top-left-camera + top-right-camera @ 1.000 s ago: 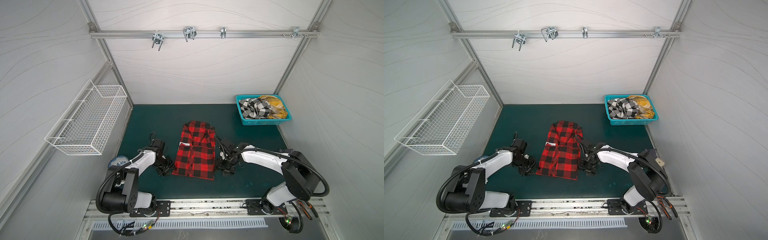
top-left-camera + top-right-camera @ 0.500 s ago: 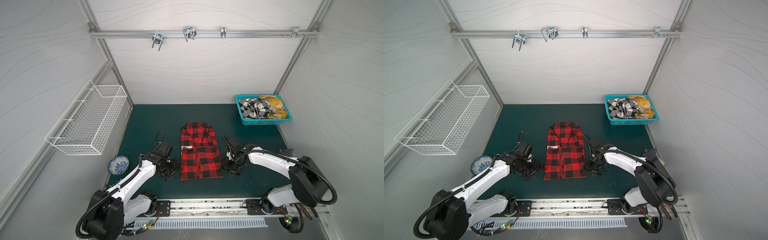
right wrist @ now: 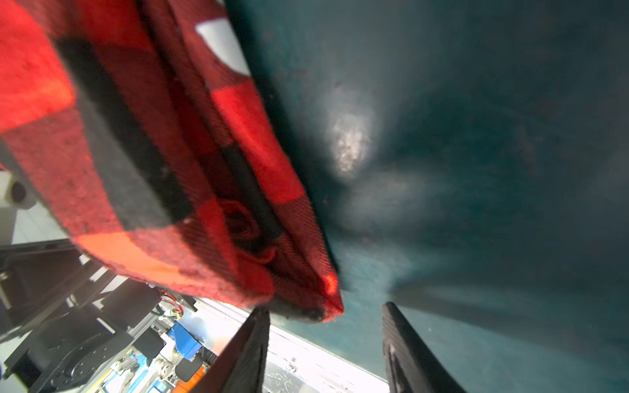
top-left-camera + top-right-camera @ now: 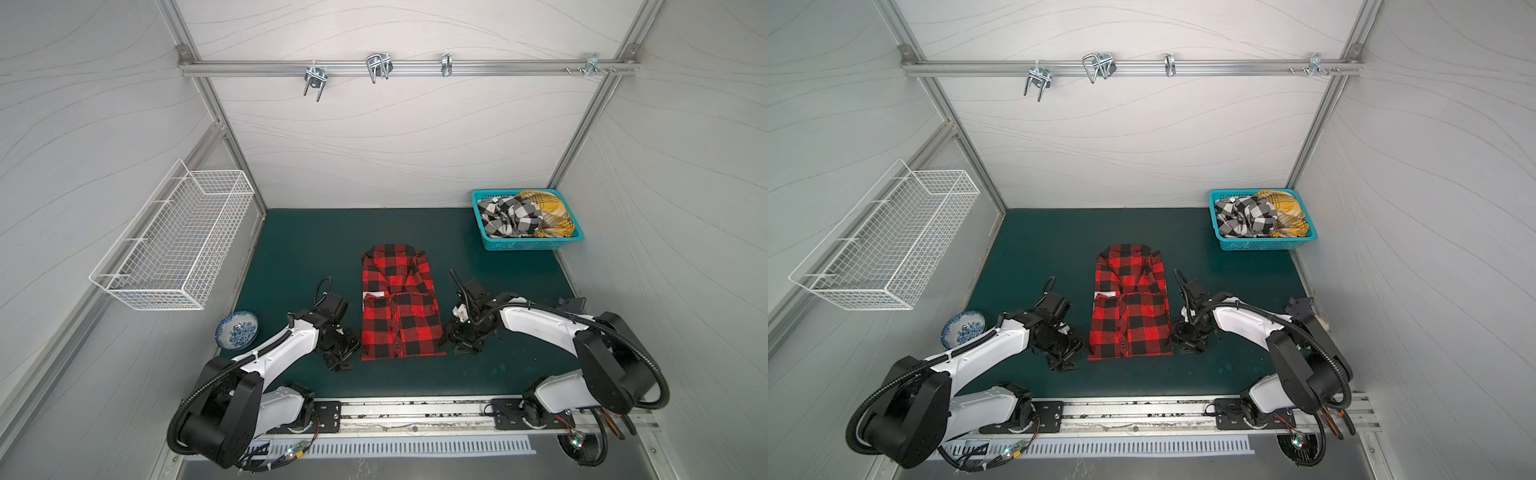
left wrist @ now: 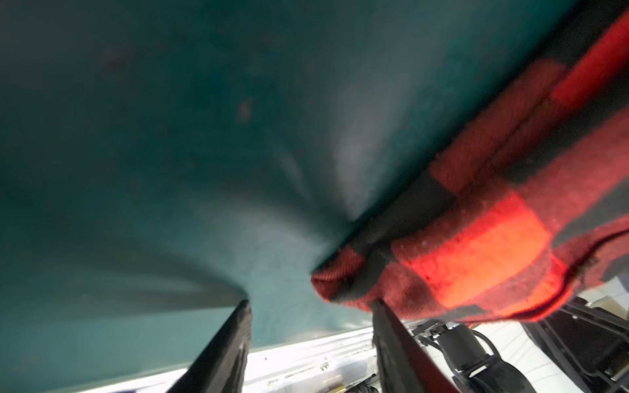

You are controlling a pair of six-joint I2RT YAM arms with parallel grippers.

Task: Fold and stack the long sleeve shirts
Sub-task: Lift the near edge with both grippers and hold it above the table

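Observation:
A red-and-black plaid shirt (image 4: 399,307) (image 4: 1129,307) lies folded into a narrow oblong on the green mat, collar toward the back. My left gripper (image 4: 340,361) (image 5: 310,306) is low beside its front left corner, jaws open, with the corner of the red-and-black shirt (image 5: 442,245) just past one fingertip. My right gripper (image 4: 461,345) (image 3: 326,311) sits at the front right corner, also open, the hem tip of the red-and-black shirt (image 3: 204,170) hanging at the mouth of the gap and not clamped. A black-and-white check shirt (image 4: 509,216) and a mustard-yellow plaid shirt (image 4: 548,212) lie crumpled in the teal basket (image 4: 525,246).
The teal basket (image 4: 1258,246) stands in the back right corner of the mat. A white wire basket (image 4: 178,245) hangs on the left wall. A blue-and-white bowl (image 4: 237,330) sits at the mat's left edge near my left arm. A metal rail runs along the front.
The red shirt went from skewed to straight and flat. Both grippers slid along its sides toward the front corners. The left arm swung off the bowl, which now shows.

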